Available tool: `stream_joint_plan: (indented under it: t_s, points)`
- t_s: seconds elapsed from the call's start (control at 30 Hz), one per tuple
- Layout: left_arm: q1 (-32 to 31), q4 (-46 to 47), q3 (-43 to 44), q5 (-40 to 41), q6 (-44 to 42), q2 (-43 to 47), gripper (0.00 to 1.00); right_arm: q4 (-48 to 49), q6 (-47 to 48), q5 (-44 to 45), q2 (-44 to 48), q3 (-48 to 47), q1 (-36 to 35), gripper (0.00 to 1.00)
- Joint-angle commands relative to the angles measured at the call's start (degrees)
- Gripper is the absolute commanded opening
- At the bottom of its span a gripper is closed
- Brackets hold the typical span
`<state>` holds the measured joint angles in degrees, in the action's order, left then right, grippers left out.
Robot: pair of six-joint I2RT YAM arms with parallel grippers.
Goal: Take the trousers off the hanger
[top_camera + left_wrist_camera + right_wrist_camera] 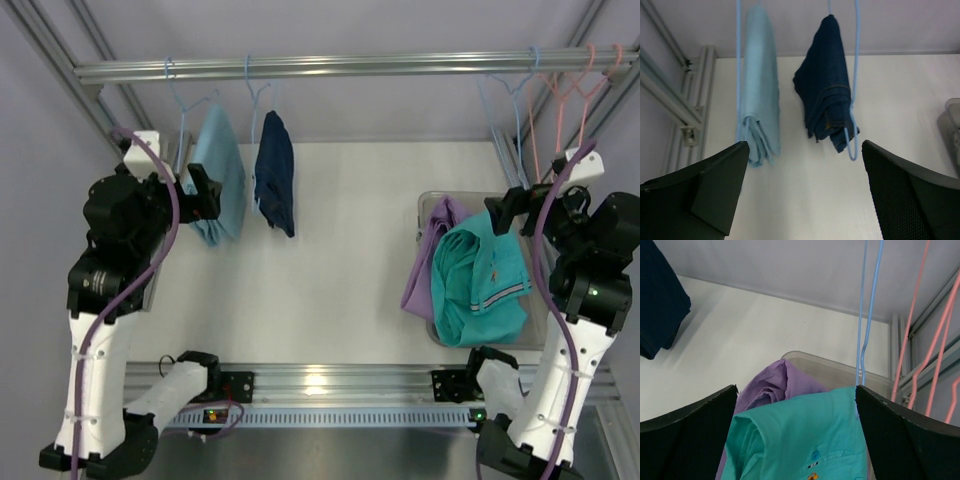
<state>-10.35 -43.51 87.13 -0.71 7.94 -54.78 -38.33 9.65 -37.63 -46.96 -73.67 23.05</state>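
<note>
Two empty pink wire hangers (561, 105) hang at the right end of the rail, also seen as pink wires (912, 315) in the right wrist view. Teal trousers (482, 280) lie folded in the clear bin (425, 200), on top of a purple garment (430, 255). My right gripper (505, 212) hovers just above the teal trousers (805, 440), open with nothing between its fingers (796, 390). My left gripper (205, 195) is open and empty (805, 150), next to the light-blue trousers (218, 170).
On the left of the rail (330, 66), light-blue trousers (759, 85) and navy trousers (827, 85) hang on light-blue hangers. An empty light-blue hanger hangs beside the pink ones. Metal frame posts stand at both back corners.
</note>
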Motion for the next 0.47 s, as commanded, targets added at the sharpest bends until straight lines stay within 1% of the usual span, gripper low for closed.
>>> stream_joint_plan:
  t_s: [0.0, 0.13, 0.2, 0.3, 0.37, 0.4, 0.43]
  points:
    - [0.50, 0.17, -2.84, 9.57, -5.65, 5.11, 0.99, -4.47, -1.91, -1.31, 1.34, 1.42, 0.33, 1.00]
    - [2.08, 0.44, -5.13, 13.36, -7.42, 8.11, 0.99, -3.07, -3.49, 0.62, 3.36, 3.62, -1.68, 0.99]
    - [2.26, 0.18, -5.83, 15.03, -9.96, 9.60, 0.99, -3.33, -4.37, 1.93, 3.10, 3.62, -3.09, 0.99]
    - [2.26, -1.31, -6.10, 18.19, -10.58, 9.87, 0.99, -2.46, -5.60, 5.61, 2.75, 4.06, -7.57, 0.99]
    - [2.26, -1.76, -6.01, 19.43, -10.41, 9.96, 0.99, -1.93, -6.31, 8.34, 2.49, 4.23, -12.92, 0.99]
    - [2.26, -1.67, -6.18, 20.13, -10.67, 10.57, 0.99, -1.41, -7.01, 11.93, 2.40, 4.32, -15.03, 0.99]
    - [2.26, -1.50, -6.01, 20.40, -11.10, 10.84, 0.99, -0.36, -7.27, 13.53, 2.57, 4.32, -19.57, 0.99]
